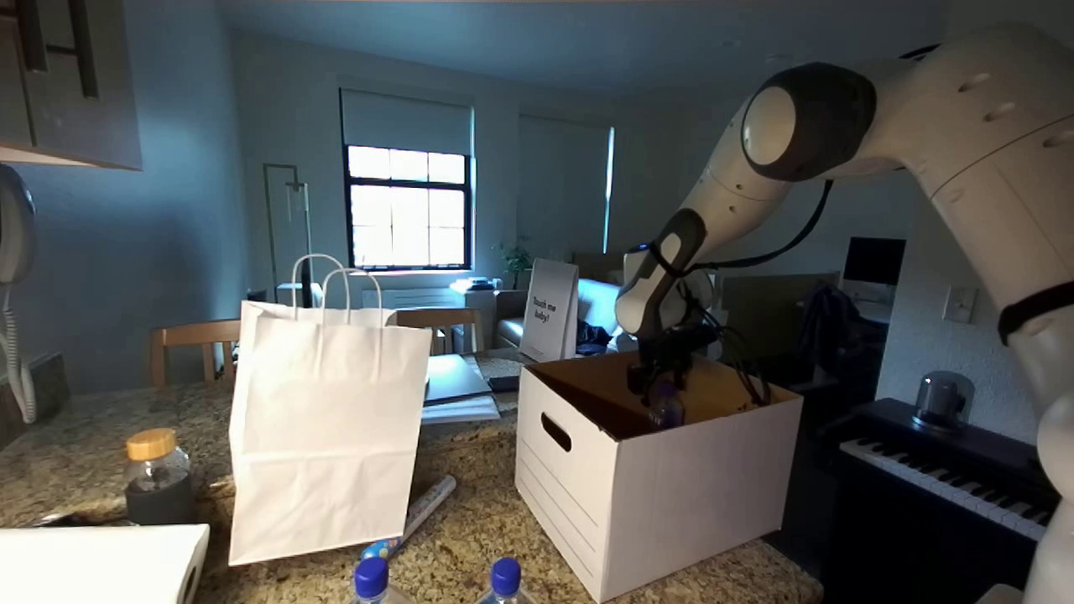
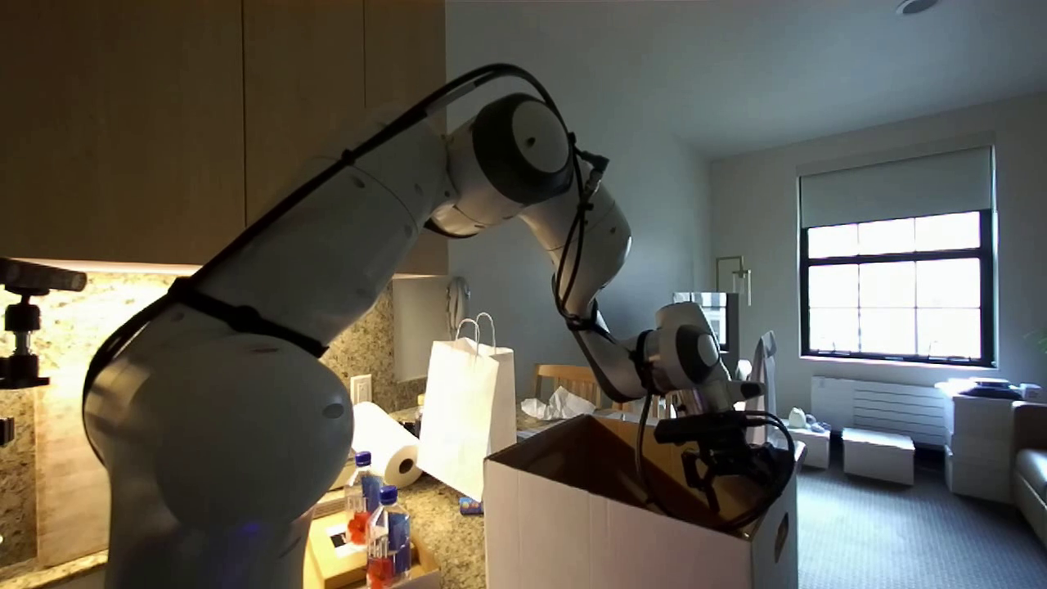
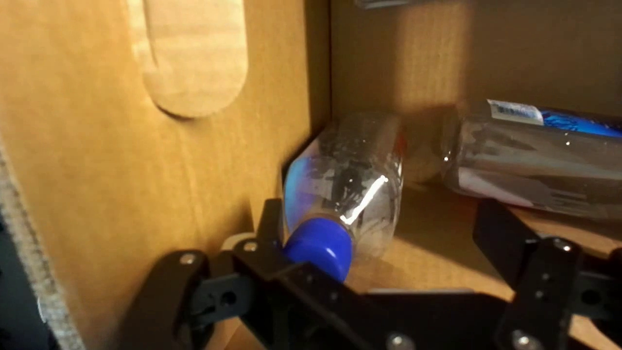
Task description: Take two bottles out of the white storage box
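Observation:
The white storage box (image 1: 696, 495) stands on the counter; it also shows in an exterior view (image 2: 622, 540). My gripper (image 3: 381, 218) is open and inside the box, in both exterior views (image 1: 659, 377) (image 2: 707, 483). In the wrist view, a clear bottle with a blue cap (image 3: 350, 180) stands tilted in the box corner, cap towards me. Its cap is close beside the left finger; touching cannot be told. The bottle also shows in an exterior view (image 1: 667, 413). Another clear bottle (image 3: 544, 160) lies on its side beyond the right finger, its cap out of view.
Two blue-capped bottles (image 2: 364, 495) (image 2: 388, 536) stand outside the box, near the robot base. A white paper bag (image 1: 331, 436) stands beside the box. A glass jar (image 1: 158, 478), a paper towel roll (image 2: 384, 446) and a sign (image 1: 550, 310) are also around.

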Robot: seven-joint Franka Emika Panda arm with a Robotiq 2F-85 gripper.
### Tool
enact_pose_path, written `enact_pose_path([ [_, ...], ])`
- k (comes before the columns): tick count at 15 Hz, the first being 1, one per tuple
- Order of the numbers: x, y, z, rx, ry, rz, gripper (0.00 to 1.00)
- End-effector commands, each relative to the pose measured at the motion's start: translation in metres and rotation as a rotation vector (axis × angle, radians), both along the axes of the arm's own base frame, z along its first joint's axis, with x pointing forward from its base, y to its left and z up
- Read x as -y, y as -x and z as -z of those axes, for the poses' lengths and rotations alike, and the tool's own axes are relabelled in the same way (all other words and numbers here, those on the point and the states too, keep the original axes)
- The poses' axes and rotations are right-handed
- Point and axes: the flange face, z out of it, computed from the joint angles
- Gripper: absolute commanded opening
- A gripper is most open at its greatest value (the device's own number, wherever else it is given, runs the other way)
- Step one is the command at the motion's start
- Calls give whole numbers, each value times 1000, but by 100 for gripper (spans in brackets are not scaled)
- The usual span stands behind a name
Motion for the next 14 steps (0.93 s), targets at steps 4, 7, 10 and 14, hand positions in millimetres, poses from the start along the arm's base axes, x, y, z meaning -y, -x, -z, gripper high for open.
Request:
enact_pose_path([
  [4, -15, 0, 1, -27, -36, -9, 73],
  [7, -14, -3, -4, -12, -34, 5, 53],
  [10, -9, -6, -9, 5, -28, 16, 34],
  [14, -8, -8, -16, 20, -23, 13, 13],
])
